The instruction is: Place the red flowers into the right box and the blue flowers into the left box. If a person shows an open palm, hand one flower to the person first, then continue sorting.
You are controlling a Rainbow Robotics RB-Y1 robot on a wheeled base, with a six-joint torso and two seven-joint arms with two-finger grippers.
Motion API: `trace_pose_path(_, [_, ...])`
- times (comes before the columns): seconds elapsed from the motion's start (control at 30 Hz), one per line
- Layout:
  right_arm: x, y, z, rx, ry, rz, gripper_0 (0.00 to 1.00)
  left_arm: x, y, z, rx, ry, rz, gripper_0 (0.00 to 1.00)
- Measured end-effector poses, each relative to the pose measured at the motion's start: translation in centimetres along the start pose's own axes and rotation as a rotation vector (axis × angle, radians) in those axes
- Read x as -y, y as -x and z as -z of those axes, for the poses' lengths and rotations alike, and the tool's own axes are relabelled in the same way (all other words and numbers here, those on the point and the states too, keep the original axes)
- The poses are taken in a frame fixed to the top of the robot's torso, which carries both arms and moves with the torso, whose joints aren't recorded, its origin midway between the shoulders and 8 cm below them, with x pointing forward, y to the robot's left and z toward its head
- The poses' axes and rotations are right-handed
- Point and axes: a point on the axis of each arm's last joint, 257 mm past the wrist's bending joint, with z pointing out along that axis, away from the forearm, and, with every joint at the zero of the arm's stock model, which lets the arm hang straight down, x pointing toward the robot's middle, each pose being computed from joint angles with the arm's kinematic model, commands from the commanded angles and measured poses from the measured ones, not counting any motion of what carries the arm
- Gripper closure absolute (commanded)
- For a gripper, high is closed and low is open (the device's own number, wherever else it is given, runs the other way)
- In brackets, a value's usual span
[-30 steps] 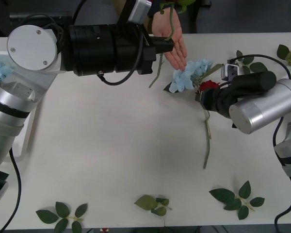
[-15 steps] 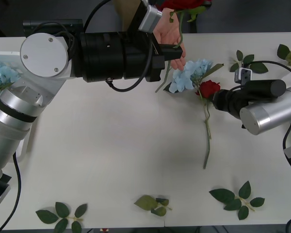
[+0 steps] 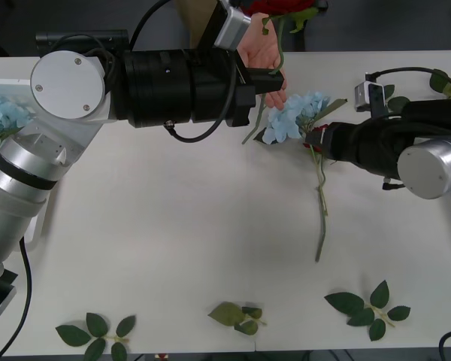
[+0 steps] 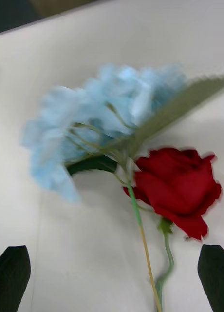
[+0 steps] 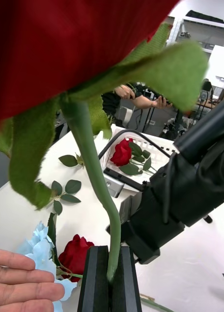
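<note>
- My left tool (image 3: 274, 77) was at the far edge of the tabletop (image 3: 173, 241), clamped on the green stem of a red rose (image 3: 274, 7) that stood upright above it.
- In the left wrist view the two black fingers (image 5: 96, 278) pinched that stem (image 5: 95, 175) between them, with the bloom (image 5: 68, 44) looming just in front of the camera.
- A person's open hand (image 3: 261, 51) lay palm up just beside the held stem; its fingertips (image 5: 24, 282) showed by the tool.
- My right tool (image 3: 321, 141) reached in from the right, spread wide over a second rose (image 4: 177, 187) lying on the tabletop; its black fingers (image 4: 12, 275) sat to either side, apart from the flower.
- A blue hydrangea (image 3: 293, 116) lay touching that rose's head, its leaf across it.
- The rose's stem (image 3: 321, 218) ran toward the near side.
- More blue flowers (image 3: 0, 116) lay in the left box (image 3: 37, 226) at the far left.
- The right box (image 5: 141, 146) held another rose (image 5: 121, 152).
- Loose leaf sprigs (image 3: 364, 304) lay along the near edge.
</note>
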Motion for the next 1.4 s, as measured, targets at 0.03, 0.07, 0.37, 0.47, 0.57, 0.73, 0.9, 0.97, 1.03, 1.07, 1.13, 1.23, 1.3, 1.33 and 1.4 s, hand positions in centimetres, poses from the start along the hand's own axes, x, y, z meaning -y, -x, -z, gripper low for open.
trace_pose_path(0.03, [-0.4, 0.2, 0.2, 0.021, 0.038, 0.046, 0.0, 0.0, 0.0, 0.0, 0.0, 0.0, 0.0, 1.0])
trace_pose_path(0.07, [-1.0, 0.3, 0.6, 0.039, 0.086, 0.082, 0.0, 0.0, 0.0, 0.0, 0.001, -0.001, 0.001, 1.0])
trace_pose_path(0.37, [-6.9, 1.7, 5.3, 0.238, 0.451, 0.198, 0.0, 0.1, 0.0, 0.0, 0.002, -0.004, 0.004, 1.0])
trace_pose_path(0.47, [-9.2, 2.7, 7.8, 0.328, 0.582, 0.18, 0.0, 0.1, 0.0, 0.0, 0.003, -0.004, 0.005, 1.0])
trace_pose_path(0.57, [-10.2, 2.5, 9.0, 0.371, 0.643, 0.169, 0.0, 0.2, 0.1, 0.0, 0.005, -0.006, 0.008, 1.0])
trace_pose_path(0.73, [-11.4, 2.0, 9.8, 0.483, 0.659, 0.319, 0.0, 0.3, 0.2, 0.0, 0.009, -0.01, 0.013, 1.0])
trace_pose_path(0.9, [-12.8, 1.7, 8.9, 0.524, 0.649, 0.317, 0.0, 0.4, 0.4, 0.0, 0.015, -0.016, 0.021, 1.0])
trace_pose_path(0.97, [-13.5, 1.5, 8.2, 0.527, 0.645, 0.291, 0.0, 0.4, 0.4, 0.0, 0.016, -0.016, 0.022, 1.0])
trace_pose_path(1.03, [-14.7, 0.9, 7.7, 0.519, 0.661, 0.269, 0.0, 0.4, 0.4, 0.0, 0.016, -0.016, 0.022, 1.0])
trace_pose_path(1.07, [-15.1, 1.0, 7.3, 0.522, 0.661, 0.245, 0.0, 0.4, 0.4, 0.0, 0.016, -0.017, 0.022, 1.0])
trace_pose_path(1.13, [-16.0, 1.0, 6.6, 0.525, 0.663, 0.21, 0.0, 0.5, 0.4, 0.0, 0.016, -0.017, 0.022, 1.0])
trace_pose_path(1.23, [-17.7, 0.8, 5.8, 0.515, 0.688, 0.169, 0.0, 0.5, 0.4, 0.0, 0.016, -0.018, 0.023, 1.0])
trace_pose_path(1.3, [-18.4, 1.2, 5.3, 0.519, 0.693, 0.138, 0.01, 0.6, 0.3, -0.1, 0.016, -0.02, 0.025, 1.0])
trace_pose_path(1.33, [-18.8, 1.4, 5.1, 0.525, 0.691, 0.13, 0.17, 0.7, 0.3, -0.1, 0.016, -0.022, 0.026, 1.0])
trace_pose_path(1.4, [-19.3, 1.7, 4.7, 0.533, 0.688, 0.116, 0.45, 0.9, 0.1, -0.2, 0.013, -0.028, 0.028, 1.0])
